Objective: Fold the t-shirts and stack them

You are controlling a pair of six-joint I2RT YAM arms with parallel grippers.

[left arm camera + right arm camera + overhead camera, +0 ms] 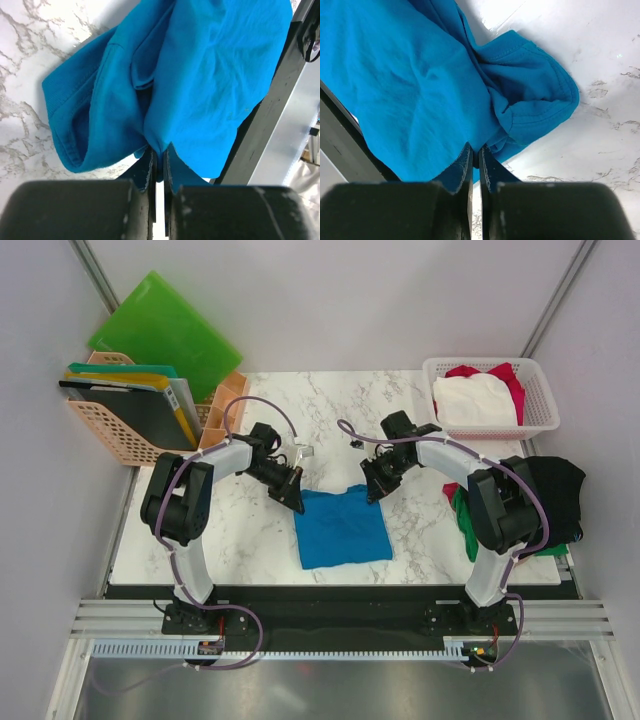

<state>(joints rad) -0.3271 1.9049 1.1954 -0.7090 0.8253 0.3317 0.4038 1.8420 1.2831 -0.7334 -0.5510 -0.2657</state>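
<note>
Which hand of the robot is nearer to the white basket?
Right. The right hand sits left of the white basket, at the blue t-shirt; the left hand is farther left.

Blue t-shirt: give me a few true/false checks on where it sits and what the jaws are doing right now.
1. The left jaws are clamped on the blue t-shirt. True.
2. The right jaws hang open above bare marble. False: they are shut on the shirt's other far corner.
3. The white basket holds white cloth and red cloth. True.
4. The blue t-shirt lies in the basket. False: it lies on the marble table, between the two arms.
</note>
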